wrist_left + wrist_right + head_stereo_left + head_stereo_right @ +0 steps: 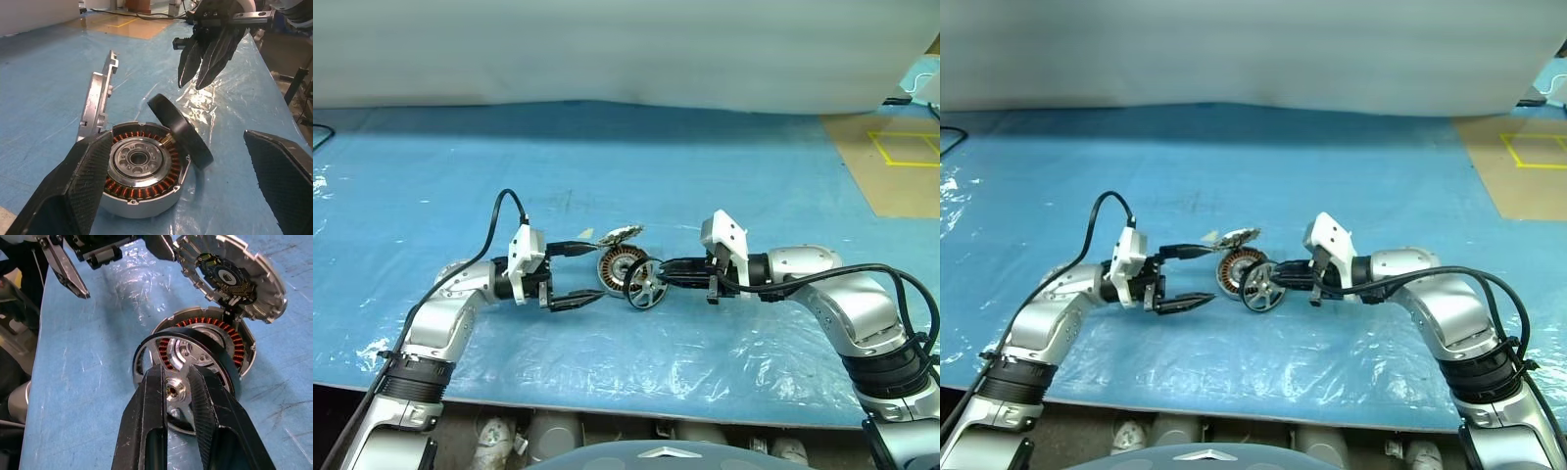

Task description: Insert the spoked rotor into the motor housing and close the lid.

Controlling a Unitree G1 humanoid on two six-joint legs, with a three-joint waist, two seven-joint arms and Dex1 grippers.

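Tabletop [431,176] first: we see a broad flat surface under a blue plastic sheet, glossy and wrinkled near its front edge, with a tan patch marked in yellow tape [906,147] at the far right.

Our two arms reach in from either side and meet near the middle. The left gripper [576,277] points toward the right, its two black fingers spread wide apart and holding nothing; in the left wrist view their pads [80,188] look coarse and grainy. The right gripper [177,391] points toward the left and slightly down, its ribbed black fingers pinching the small silver hub at the centre of the rotor [188,374].

Between the grippers the housing [144,171] sits on the sheet: a short round gray metal cup with a ring of copper-coloured windings around a silver hub pierced with holes. Its lid [230,276], a thin round disc, stands tilted up at the far edge of the housing, showing a ribbed rim and a dark centre; it seems joined to the housing's edge.

The rotor is a wheel with a shiny rim, a dark outer band and open spokes. It is tilted on edge, leaning against the housing's rim on the right gripper's side, not yet seated inside, and well clear of the left gripper.
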